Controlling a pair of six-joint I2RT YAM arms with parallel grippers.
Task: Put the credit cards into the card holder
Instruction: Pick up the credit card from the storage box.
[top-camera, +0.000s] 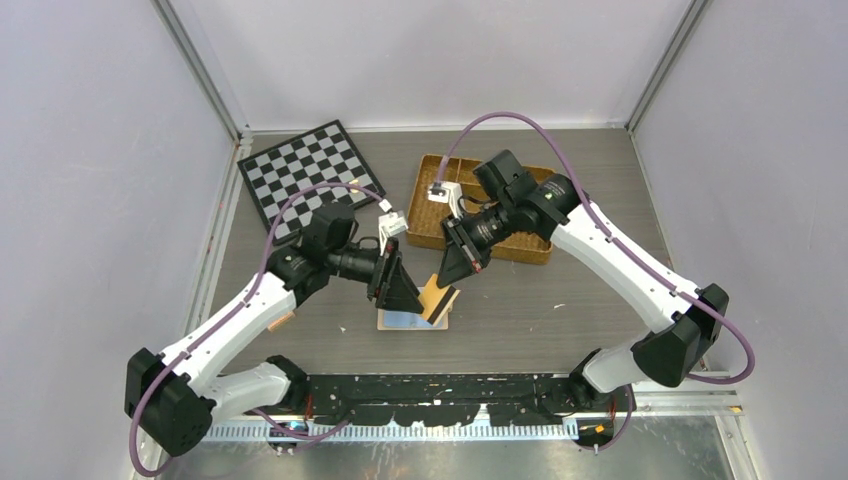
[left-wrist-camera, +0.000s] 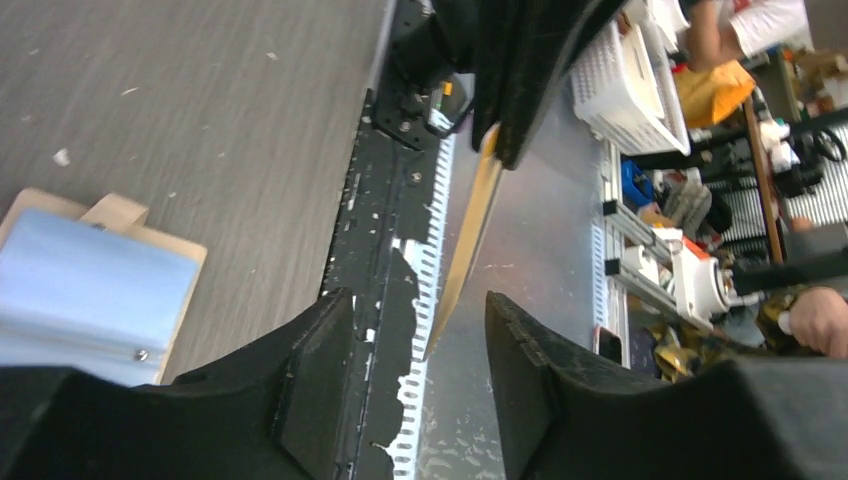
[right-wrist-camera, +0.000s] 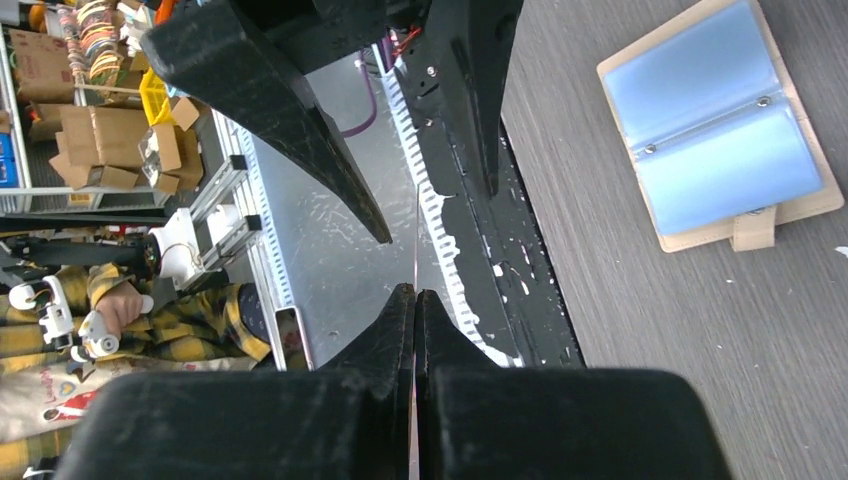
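The card holder (top-camera: 412, 320) lies open and flat on the table, its pale blue clear sleeves facing up; it also shows in the left wrist view (left-wrist-camera: 80, 285) and the right wrist view (right-wrist-camera: 715, 130). My right gripper (top-camera: 462, 262) (right-wrist-camera: 414, 295) is shut on an orange-tan credit card (top-camera: 438, 298), held tilted high above the holder's right side. The card shows edge-on in the left wrist view (left-wrist-camera: 470, 235). My left gripper (top-camera: 395, 283) (left-wrist-camera: 415, 310) is open, and the card's free corner reaches between its fingers without touching. No blue-teal card shows by itself.
A checkered board (top-camera: 310, 170) lies at the back left. A wicker tray (top-camera: 430, 225) stands at the back, partly behind my right arm. The black rail (top-camera: 440, 390) of the table's near edge runs just in front of the holder.
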